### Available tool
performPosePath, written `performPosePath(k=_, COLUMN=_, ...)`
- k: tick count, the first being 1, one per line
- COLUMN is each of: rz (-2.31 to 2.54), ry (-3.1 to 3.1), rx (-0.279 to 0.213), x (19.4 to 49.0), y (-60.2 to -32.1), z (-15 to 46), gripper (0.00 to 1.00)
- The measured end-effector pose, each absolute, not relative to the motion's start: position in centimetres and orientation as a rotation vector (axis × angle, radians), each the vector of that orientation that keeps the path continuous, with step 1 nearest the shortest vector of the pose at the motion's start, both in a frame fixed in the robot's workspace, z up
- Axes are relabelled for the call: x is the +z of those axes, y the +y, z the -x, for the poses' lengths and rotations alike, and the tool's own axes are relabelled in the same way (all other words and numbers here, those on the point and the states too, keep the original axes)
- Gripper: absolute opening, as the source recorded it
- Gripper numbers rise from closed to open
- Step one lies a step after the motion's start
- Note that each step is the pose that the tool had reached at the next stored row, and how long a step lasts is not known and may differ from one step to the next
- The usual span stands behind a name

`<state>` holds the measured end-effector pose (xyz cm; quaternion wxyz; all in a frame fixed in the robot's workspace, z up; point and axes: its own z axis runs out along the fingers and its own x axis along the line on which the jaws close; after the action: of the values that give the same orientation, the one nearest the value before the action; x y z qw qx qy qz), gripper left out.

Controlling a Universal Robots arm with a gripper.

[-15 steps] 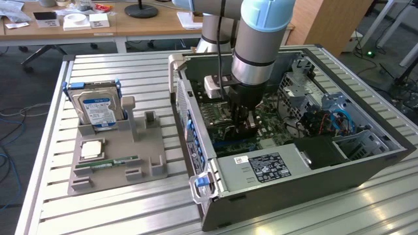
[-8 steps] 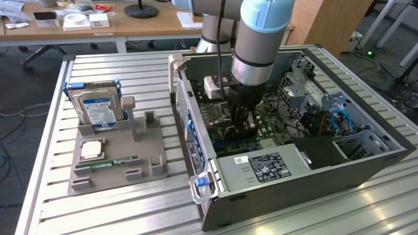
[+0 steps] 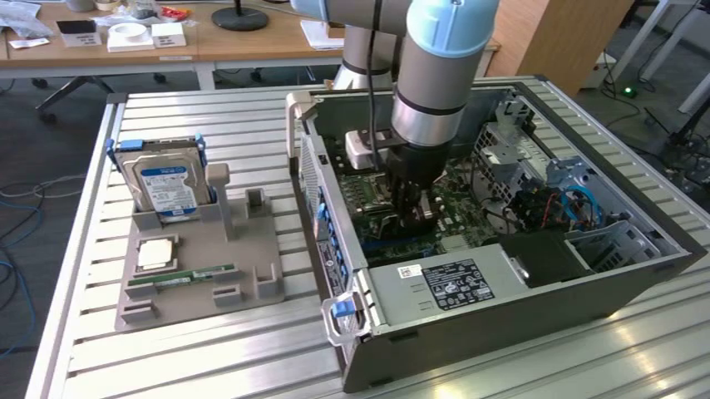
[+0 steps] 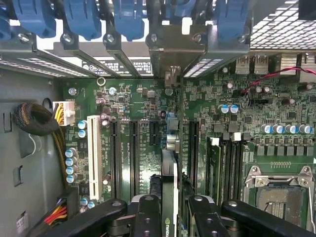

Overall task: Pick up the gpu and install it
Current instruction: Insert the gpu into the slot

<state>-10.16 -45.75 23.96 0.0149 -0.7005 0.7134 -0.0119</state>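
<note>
Exterior view: the grey robot arm with blue joint caps (image 3: 433, 75) reaches straight down into the open grey metal computer case (image 3: 621, 274), which lies on the slatted aluminium table (image 3: 222, 357). The black gripper (image 3: 413, 212) sits deep inside the case, nearer the wall on the exterior view's left. From this view I cannot tell what the fingers are doing.

Beside the case, on the exterior view's left, is the grey moulded fixture tray (image 3: 178, 307). A silver hard drive with a blue label (image 3: 166, 183) stands upright at its far end. A square silvery processor chip (image 3: 155, 252) and a narrow green RAM stick (image 3: 183, 278) lie flat nearer the camera.

Wrist view: this settles the grip. The black fingers (image 4: 148, 217) are drawn in narrow on the gpu (image 4: 169, 173), a thin black card seen edge-on. It stands on edge over the green motherboard (image 4: 143, 163), among the long black expansion slots (image 4: 134, 153). Its silvery end bracket meets the rear slot openings under the blue plastic latches (image 4: 79, 19). I cannot tell whether the card's edge is seated in its slot. The bare metal processor socket (image 4: 281, 192) and the white slot (image 4: 94, 153) lie to either side, apart from the card.
</note>
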Motion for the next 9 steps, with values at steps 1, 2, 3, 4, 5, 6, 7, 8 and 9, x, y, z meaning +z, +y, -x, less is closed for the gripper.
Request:
performPosePath(k=1, rz=2.18, ry=2.22, rx=-0.037, x=23.96, y=-45.75, z=10.18, gripper=0.26)
performPosePath(k=2, rz=2.181, ry=2.22, rx=-0.038, x=23.96, y=-45.75, z=10.2, gripper=0.26)
performPosePath(k=3, rz=2.181, ry=2.22, rx=-0.038, x=23.95, y=-45.76, z=10.22, gripper=0.26)
performPosePath(k=4, rz=2.181, ry=2.22, rx=-0.038, x=23.93, y=-45.76, z=10.24, gripper=0.26)
performPosePath(k=5, rz=2.181, ry=2.22, rx=-0.038, x=23.9, y=-45.77, z=10.24, gripper=0.26)
performPosePath(k=6, rz=2.181, ry=2.22, rx=-0.038, x=23.86, y=-45.77, z=10.25, gripper=0.26)
performPosePath(k=7, rz=2.181, ry=2.22, rx=-0.038, x=23.83, y=-45.77, z=10.25, gripper=0.26)
performPosePath(k=8, rz=2.181, ry=2.22, rx=-0.038, x=23.82, y=-45.77, z=10.25, gripper=0.26)
performPosePath(k=9, rz=2.181, ry=2.22, rx=-0.038, x=23.81, y=-45.77, z=10.25, gripper=0.26)
